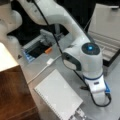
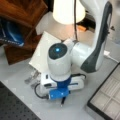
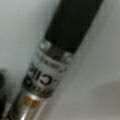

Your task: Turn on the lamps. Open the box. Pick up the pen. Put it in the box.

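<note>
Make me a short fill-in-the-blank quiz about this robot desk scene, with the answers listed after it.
1. The box has its lid ____.
2. The lamp is switched ____.
3. The wrist view is filled by the ____, lying on the pale table.
4. In a front view, the spiral notebook lies to the ____ of the arm's wrist.

Answers: open; on; pen; left
</note>
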### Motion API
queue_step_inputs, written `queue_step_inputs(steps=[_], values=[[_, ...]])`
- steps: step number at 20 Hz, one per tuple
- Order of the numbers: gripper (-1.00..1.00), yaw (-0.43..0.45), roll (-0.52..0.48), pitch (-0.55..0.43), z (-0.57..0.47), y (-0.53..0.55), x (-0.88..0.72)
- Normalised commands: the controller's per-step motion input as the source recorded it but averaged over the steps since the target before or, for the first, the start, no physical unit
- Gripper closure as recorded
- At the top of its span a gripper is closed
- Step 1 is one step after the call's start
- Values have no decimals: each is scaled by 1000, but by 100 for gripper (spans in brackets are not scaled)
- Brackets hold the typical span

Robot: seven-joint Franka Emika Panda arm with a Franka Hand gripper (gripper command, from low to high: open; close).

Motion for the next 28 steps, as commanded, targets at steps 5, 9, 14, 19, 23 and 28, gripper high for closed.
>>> queue_step_inputs(steps=[5,9,14,19,23,28], values=[[100,28,-208,-95,-228,160,-210],[100,50,-186,-62,-203,162,-228],[100,38,-164,-27,-158,168,-234],[100,-3,-130,35,10,214,-250],[100,-75,-114,90,259,222,-239],[100,-104,-110,108,378,189,-152]])
